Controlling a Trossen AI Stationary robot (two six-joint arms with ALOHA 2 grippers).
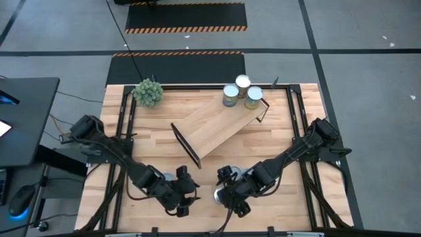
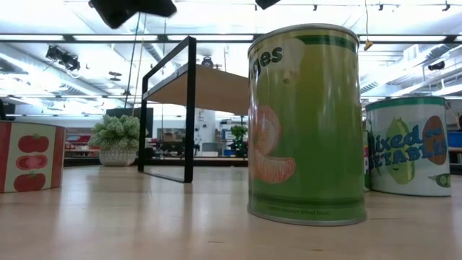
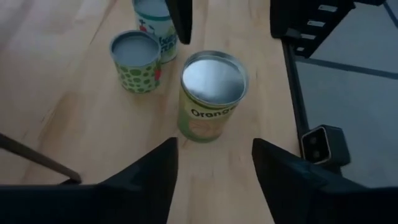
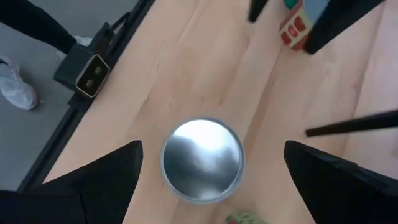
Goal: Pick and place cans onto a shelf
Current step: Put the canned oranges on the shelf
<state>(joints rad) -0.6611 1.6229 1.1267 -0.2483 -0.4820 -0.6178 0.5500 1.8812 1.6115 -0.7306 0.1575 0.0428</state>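
Orange can (image 3: 211, 96) standing upright on table (image 3: 74, 118) near front edge, ahead of left pincer (image 3: 214, 163) hanging spread. Rigid, smooth, probably weighty: gripping mid-wall. Right pincer (image 4: 211, 171) hovering spread over silver-topped can (image 4: 202, 158).

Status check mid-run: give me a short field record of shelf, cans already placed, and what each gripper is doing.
shelf: wooden shelf sits diagonally on the table
cans on shelf: three cans clustered at its far end
left gripper: left gripper open, orange-label can just ahead, not gripped
right gripper: right gripper open, silver-topped can below its fingers, not clamped
other: green plant ball at the table's far left corner
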